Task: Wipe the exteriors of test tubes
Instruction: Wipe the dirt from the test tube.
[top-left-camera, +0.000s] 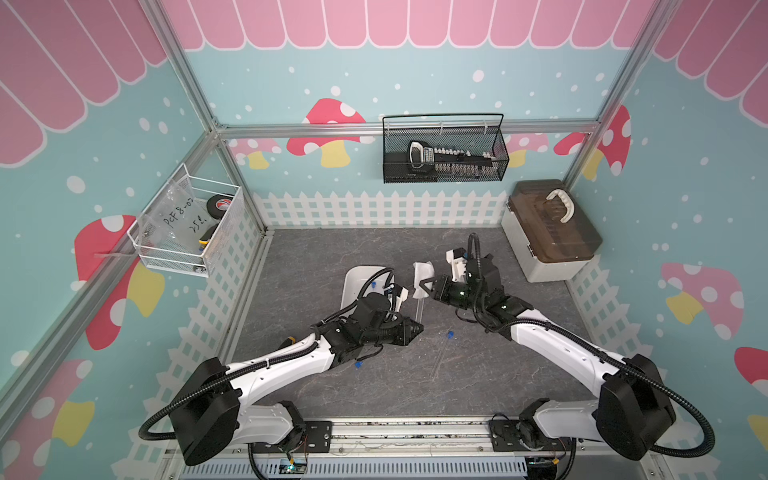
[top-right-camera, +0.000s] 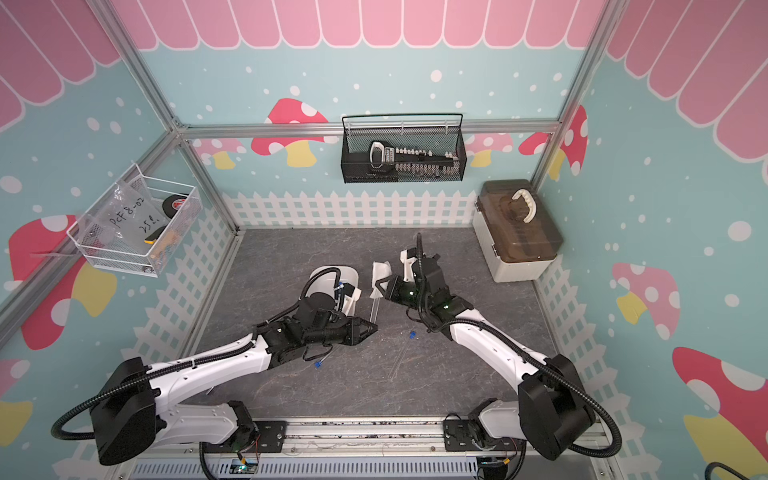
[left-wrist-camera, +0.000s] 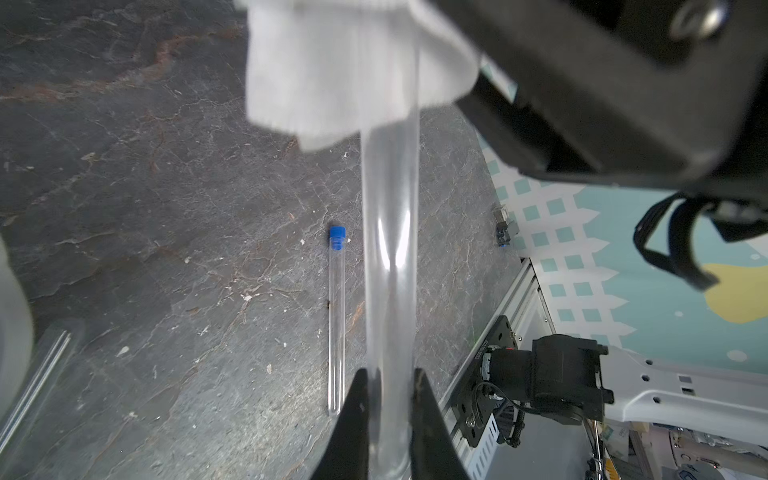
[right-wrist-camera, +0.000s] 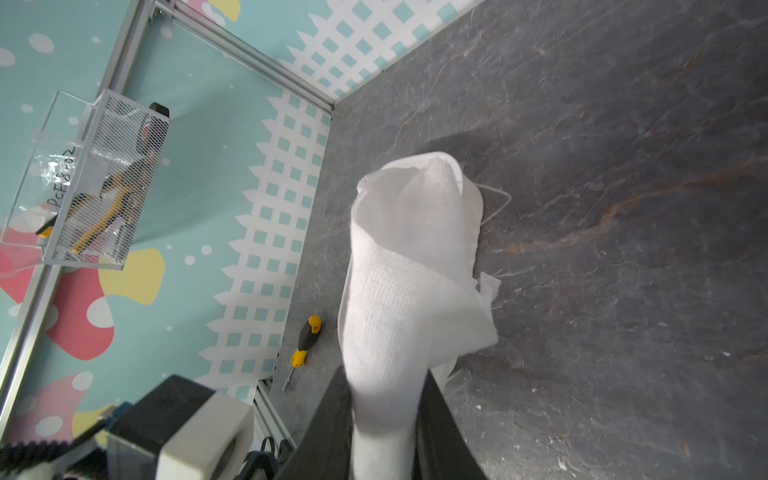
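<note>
Left wrist: far end of test tube (left-wrist-camera: 390, 270), perhaps capped, inside cloth (left-wrist-camera: 324, 70).

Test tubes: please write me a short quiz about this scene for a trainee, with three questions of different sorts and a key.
1. True or false: the left gripper is shut on a tube.
2. What does the right gripper hold? A) a sponge B) the cloth C) a brush
3. Fill in: the loose tube lying on the table has a ____ cap.

Key: 1 true; 2 B; 3 blue.
</note>
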